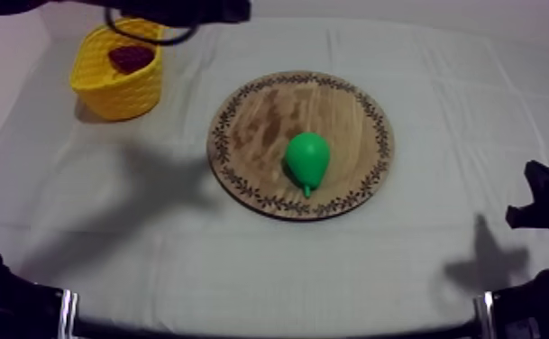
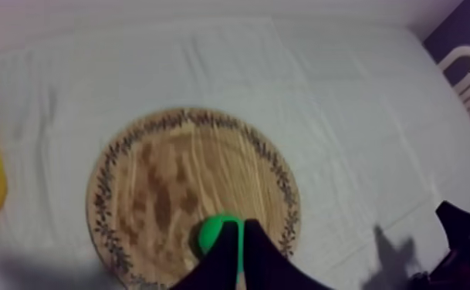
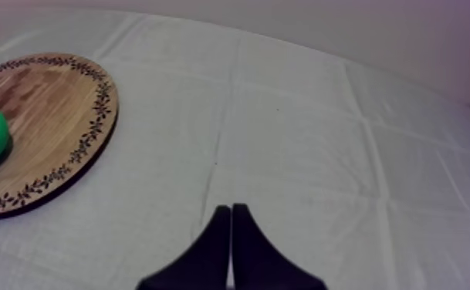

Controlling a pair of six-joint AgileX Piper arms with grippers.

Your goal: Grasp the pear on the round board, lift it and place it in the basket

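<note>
Pear [image 1: 307, 158]: bright green, smooth, round-bellied, narrowing to a short green stem. Lying on its side on the wooden board [image 1: 251, 117], a little off the middle, stem aimed at the near rim, soft shadow under the belly. Well apart from the yellow basket [image 1: 106, 90], standing at the far left of the desk [image 1: 422, 261] with something dark red [image 1: 132, 59] inside; kind of fruit not to be told.

From above: left arm [image 1: 178, 11] at the upper left, fingers to the right of the basket; right arm [image 1: 548, 207] low at the right edge, off the board.

From the left wrist: left tool [image 2: 241, 225] with fingers pressed together into a narrow wedge, gripping nothing, pear showing green past the tips; contact with it impossible to judge there. Also a white plastic chair [image 2: 463, 54] beyond the desk's corner.

From the right wrist: right tool [image 3: 231, 208] likewise closed to a wedge on nothing, over bare cloth beside the board.

Desk under a grey-white cloth, creased in a grid of fold lines. Pale plain wall [image 3: 377, 38] behind.
</note>
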